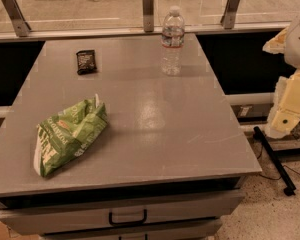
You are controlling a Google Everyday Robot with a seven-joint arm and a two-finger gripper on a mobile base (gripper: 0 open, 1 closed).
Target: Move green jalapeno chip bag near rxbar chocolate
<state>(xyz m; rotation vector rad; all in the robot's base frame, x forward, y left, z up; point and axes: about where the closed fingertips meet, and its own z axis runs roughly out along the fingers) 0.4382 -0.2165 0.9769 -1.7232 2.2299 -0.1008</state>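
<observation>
The green jalapeno chip bag (70, 135) lies crumpled on the front left of the grey table (180, 134). The rxbar chocolate (86, 61), a small dark wrapper, lies flat at the back left of the table, well beyond the bag. My arm shows at the right edge of the view, and the gripper (286, 118) hangs beside the table's right side, off the tabletop and far from both the bag and the bar. It holds nothing that I can see.
A clear plastic water bottle (172, 41) stands upright at the back right of the table. A glass railing with metal posts (148, 8) runs behind the table. Drawers with a dark handle (127, 217) sit below the front edge.
</observation>
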